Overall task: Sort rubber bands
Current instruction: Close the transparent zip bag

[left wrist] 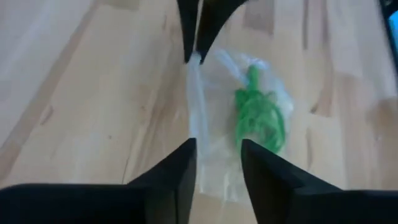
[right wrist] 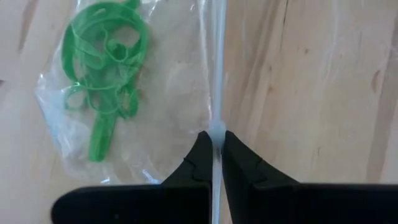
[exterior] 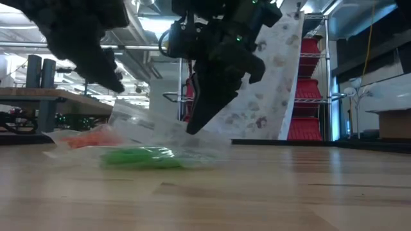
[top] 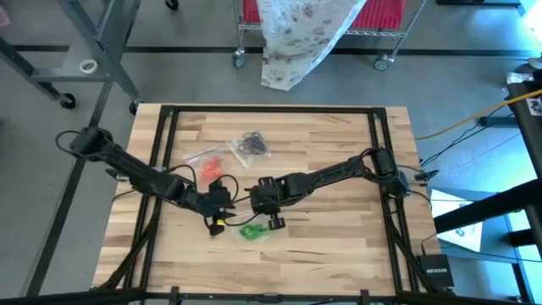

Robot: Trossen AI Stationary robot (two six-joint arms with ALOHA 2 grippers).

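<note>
A clear plastic bag (right wrist: 155, 93) holding green rubber bands (right wrist: 102, 74) lies on the wooden table between my two grippers; it also shows in the high view (top: 251, 230). My right gripper (right wrist: 216, 140) is shut on the bag's edge. My left gripper (left wrist: 217, 149) is open, with a finger on either side of the bag's other end. Two more clear bags lie farther back, one with orange-red bands (top: 209, 158) and one with black bands (top: 251, 145). My right gripper pinches the bag's thin side edge (right wrist: 216, 127) between its two fingertips, slanting down from above. The edge runs from the fingers as a straight drawn line, and the part with the green bands rests on the table. My left gripper: I cannot tell whether its fingers (left wrist: 188, 155) touch the plastic between them.
Black frame rails (top: 169, 152) run along the table's sides and far edge. Bare wood lies to the near right of the grippers (top: 339, 246). Beyond the table stand a wire cart (top: 339, 34) with a patterned cloth over it, and metal legs at the far left.
</note>
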